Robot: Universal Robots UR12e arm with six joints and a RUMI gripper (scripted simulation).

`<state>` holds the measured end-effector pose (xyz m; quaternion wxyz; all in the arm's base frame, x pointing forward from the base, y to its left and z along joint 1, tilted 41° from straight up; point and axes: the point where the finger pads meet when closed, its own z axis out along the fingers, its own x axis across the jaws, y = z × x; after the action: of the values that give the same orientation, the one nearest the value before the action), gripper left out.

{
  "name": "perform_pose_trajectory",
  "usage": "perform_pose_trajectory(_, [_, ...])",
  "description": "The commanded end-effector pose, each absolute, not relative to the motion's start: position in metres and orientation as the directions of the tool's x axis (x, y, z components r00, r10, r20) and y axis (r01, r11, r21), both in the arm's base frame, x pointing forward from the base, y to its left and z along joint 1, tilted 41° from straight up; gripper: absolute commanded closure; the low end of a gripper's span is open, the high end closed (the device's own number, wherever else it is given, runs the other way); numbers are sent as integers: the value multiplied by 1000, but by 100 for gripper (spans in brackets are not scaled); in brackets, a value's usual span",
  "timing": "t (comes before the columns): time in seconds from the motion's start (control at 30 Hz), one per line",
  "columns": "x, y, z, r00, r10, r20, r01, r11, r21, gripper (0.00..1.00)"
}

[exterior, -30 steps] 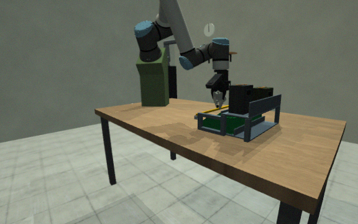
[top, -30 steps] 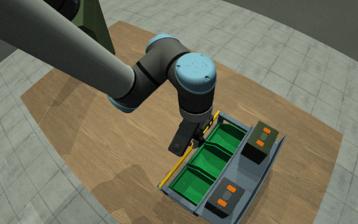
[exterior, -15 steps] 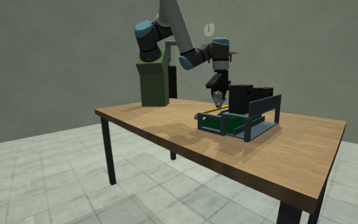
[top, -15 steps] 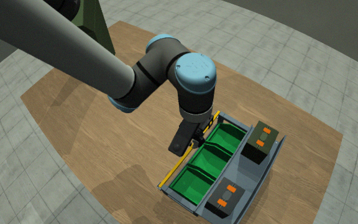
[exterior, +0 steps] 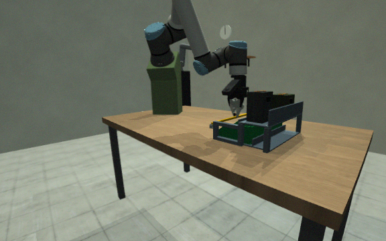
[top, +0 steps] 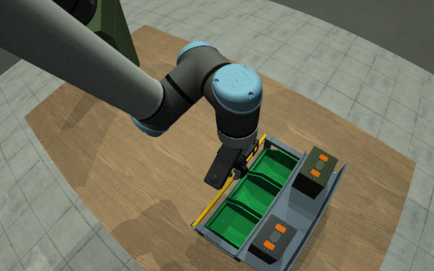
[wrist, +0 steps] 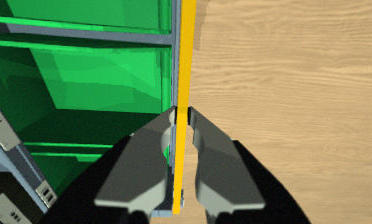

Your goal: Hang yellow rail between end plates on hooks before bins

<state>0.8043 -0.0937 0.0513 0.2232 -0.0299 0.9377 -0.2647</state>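
The yellow rail (top: 213, 202) (exterior: 228, 119) (wrist: 187, 60) runs along the open front of the green bins, roughly parallel to the rack's front edge. My gripper (exterior: 236, 115) (wrist: 182, 107) is shut on the rail near its middle, pointing straight down, one jaw on each side. One rail end is at the near hook (top: 193, 226) (exterior: 211, 126), whose small grey end plate shows there. The other rail end is by the rack's far front corner; the hook there cannot be made out. Whether the rail lies between both plates or on top of one cannot be told.
The blue-grey rack (top: 217, 241) (exterior: 240, 135) holds three green bins (top: 256, 193) (wrist: 92, 75) beside the gripper. A dark grey box (top: 262, 250) (exterior: 257, 107) and an olive box (top: 304, 181) (exterior: 283, 100) stand on its raised shelf, behind the bins. A raised panel edges the rack's back.
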Motion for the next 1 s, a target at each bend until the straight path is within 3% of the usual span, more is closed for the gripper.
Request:
perform_pose_trajectory(0.0, [807, -95, 52, -897, -175, -406, 64, 858, -510, 100])
perform_pose_trajectory(0.97, [809, -97, 50, -897, -174, -406, 64, 858, -510, 100])
